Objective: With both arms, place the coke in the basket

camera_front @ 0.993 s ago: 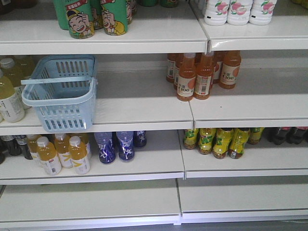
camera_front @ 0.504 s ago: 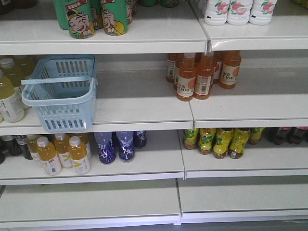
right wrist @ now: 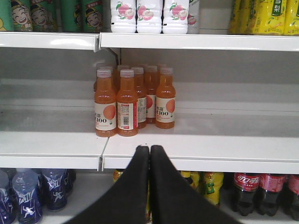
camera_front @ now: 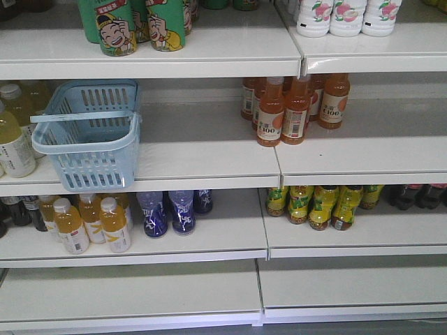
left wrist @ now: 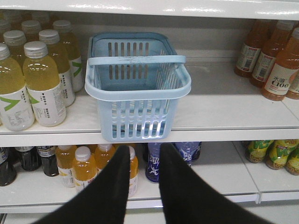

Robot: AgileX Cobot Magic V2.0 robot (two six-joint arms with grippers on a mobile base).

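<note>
L pincer [left wrist: 145, 151]: tips slightly apart, empty, just below & in front of basket [left wrist: 138, 94], which sits at front edge of mid shelf [left wrist: 224, 112], handle [left wrist: 135, 59] lying across its rim. R pincer [right wrist: 149, 148]: tips pressed together, empty, facing orange bottles [right wrist: 127, 100] well right of basket.

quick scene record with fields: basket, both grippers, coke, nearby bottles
basket: light blue, middle shelf, left end, handle across its top, nothing seen inside
left gripper: open, empty, in front of the basket
right gripper: shut, empty, facing the orange bottles
coke: the dark cola bottles
dark cola bottles: red labels, lower shelf, right side
</note>
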